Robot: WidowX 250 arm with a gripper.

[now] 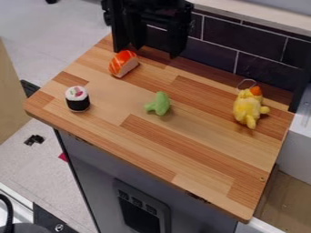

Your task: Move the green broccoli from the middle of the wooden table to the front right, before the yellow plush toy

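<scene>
Black gripper: hangs over the far left edge of the wood, by the dark tiles. Its two fingers stand wide, a clear gap between them, and from where I'm standing they hold nothing.
Orange sushi: far left, the thing nearest the gripper, just beside the left finger's tip; whether they touch, I can't tell. White stripes run over its top, and its pale side faces near and right.
Roll: at the left, upright, black around the side, white on top with pink and green bits.
Green toy: about mid-counter, a stubby thing with short arms, well apart from the others.
Yellow plush: at the right, orange at its far end, a thin ring just beyond it.
Counter: striped wood under all four pieces, each apart from the next. So far as I can judge, nothing is gripped or lifted, and no two pieces are together.
Grey front: below the near edge, with a dark panel whose small marks I can't make out. I can read no writing on the toys either.
</scene>
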